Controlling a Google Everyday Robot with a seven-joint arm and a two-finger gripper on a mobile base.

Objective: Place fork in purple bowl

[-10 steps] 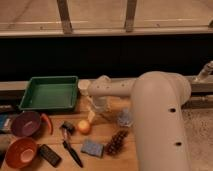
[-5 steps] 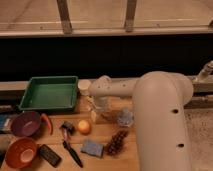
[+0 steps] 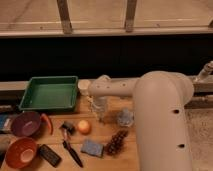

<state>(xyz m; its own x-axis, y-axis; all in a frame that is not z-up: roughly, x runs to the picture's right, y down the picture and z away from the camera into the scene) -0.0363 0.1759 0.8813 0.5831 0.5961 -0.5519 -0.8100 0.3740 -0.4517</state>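
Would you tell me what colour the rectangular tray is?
The tray is green, in the camera view; the pincer hangs beside it.

gripper (image 3: 101,115) held nr green tray (image 3: 49,95) corner | bare tabletop (image 3: 64,115) seen btwn tray & orange fruit (image 3: 84,126) | purple bowl (image 3: 26,123) flanked by red obj (image 3: 48,122)

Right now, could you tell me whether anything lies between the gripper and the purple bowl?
Yes. Between the gripper, just right of the green tray's near corner, and the purple bowl lie an orange fruit, a brush head and a red curved item at the bowl's rim, all low on the table.
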